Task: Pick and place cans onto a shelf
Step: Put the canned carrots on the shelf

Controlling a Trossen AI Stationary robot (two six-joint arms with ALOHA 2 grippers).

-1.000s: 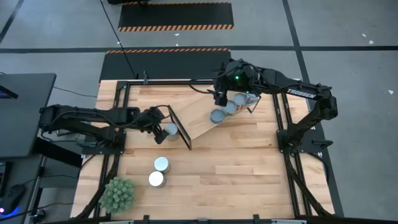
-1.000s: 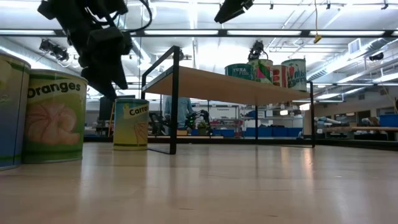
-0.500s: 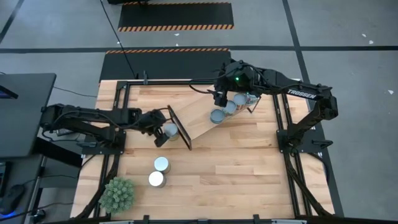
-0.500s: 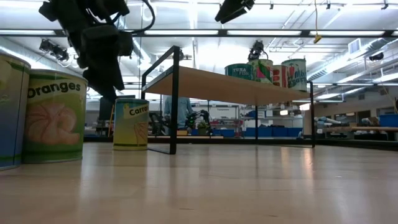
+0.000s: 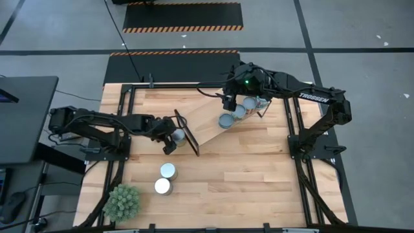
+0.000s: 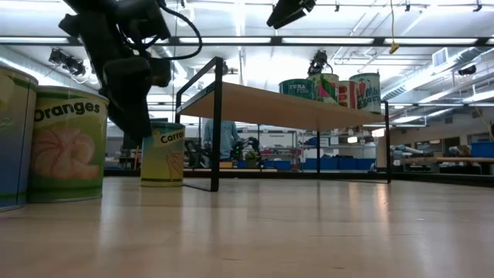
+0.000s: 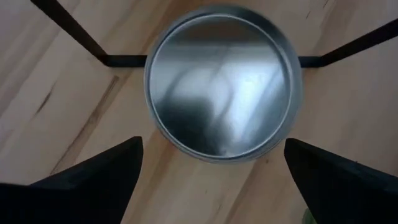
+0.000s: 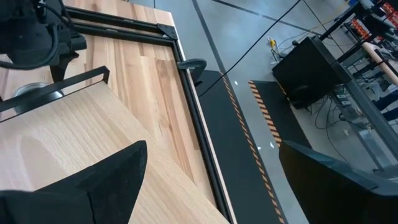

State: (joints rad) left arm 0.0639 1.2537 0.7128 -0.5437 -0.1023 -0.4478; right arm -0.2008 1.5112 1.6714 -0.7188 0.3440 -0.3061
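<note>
A can with a shiny round top and a "Carrots" label stands on the table beside the shelf's black end frame. My left gripper hangs open just above it and points steeply down, one finger on either side of the can and neither touching it. The shelf is a light-wood plank and bears several cans. Above its far end my right gripper waits open, with nothing between its fingers. Two more cans stand on the table nearer the front.
A spiky green plant sits at the front left corner. In the low view an "Oranges" can and another can stand close to the camera. Bare tabletop lies at the front right.
My left gripper has come down toward the can by the shelf's end frame, staying open. The can has not moved.
</note>
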